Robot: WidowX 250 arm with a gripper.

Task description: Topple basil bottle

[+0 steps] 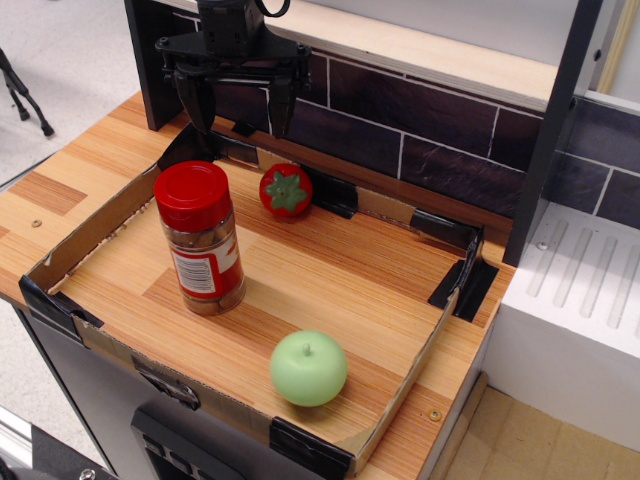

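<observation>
The basil bottle point(202, 240) stands upright on the left part of the wooden counter, inside the low cardboard border. It is a clear jar with a wide red lid, a red-and-white label and brownish contents. My black gripper point(239, 112) hangs open at the back, above and behind the bottle, its two fingers spread wide and empty. It is well apart from the bottle.
A red toy tomato point(286, 190) sits near the back wall. A green apple point(308, 368) lies near the front edge. A low cardboard border point(425, 350) frames the counter. A dark tile wall point(420, 115) rises behind and a white drain rack point(590, 290) stands right.
</observation>
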